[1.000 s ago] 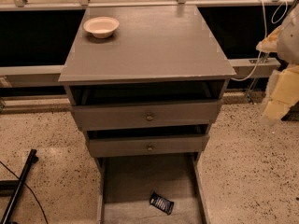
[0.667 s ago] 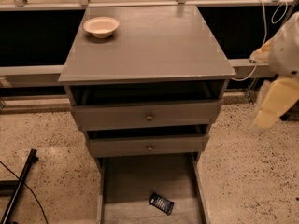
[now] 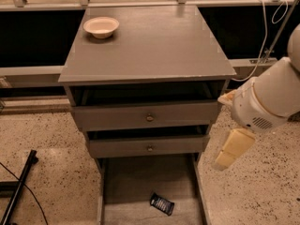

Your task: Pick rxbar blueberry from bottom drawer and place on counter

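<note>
Since a second ago your arm has swung down and inward. The claw (image 3: 230, 150) now hangs outside the bottom drawer (image 3: 136, 186), just past its right wall and above it. The claw is wide apart; nothing shows in it. The rxbar blueberry (image 3: 161, 204) lies flat on the bottom drawer's floor, right of its centre and toward its pulled-out end, skewed to the walls and well below the claw.

Watch your way in. The middle drawer (image 3: 149, 146) and top drawer (image 3: 149, 117) both stand ajar above the bottom drawer's rear, so a descent begun too far back could clip the middle drawer's front. Crossing low from the right could catch the bottom drawer's side wall. A bar this thin and flat will probably skid along the floor if you close on it out of line with its skew. The tabletop (image 3: 154, 50), high above the bottom drawer, has a white bowl (image 3: 101, 26) at its far left corner.
</note>
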Available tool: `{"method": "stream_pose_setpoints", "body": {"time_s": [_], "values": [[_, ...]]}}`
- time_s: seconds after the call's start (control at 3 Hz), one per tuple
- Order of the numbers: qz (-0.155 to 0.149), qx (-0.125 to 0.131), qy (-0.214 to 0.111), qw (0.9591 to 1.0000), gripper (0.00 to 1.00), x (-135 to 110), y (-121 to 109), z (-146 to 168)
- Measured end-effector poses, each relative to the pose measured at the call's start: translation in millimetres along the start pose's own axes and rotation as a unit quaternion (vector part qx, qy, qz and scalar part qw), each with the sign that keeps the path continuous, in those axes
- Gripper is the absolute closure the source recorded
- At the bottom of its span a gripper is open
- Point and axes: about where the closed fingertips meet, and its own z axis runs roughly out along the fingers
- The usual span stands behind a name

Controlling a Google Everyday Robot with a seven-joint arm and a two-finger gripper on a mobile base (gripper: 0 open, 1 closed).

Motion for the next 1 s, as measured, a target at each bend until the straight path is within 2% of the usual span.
{"method": "stream_pose_setpoints", "body": {"time_s": [0.33,0.67,1.0], "values": [[0.000,0.001,0.001,1.0000,0.00,1,0,0],[0.018,0.005,-0.021,0.9996,0.00,4,-4,19],[0.071,-0.053,-0.093,0.9917,0.00,25,28,113]]}}
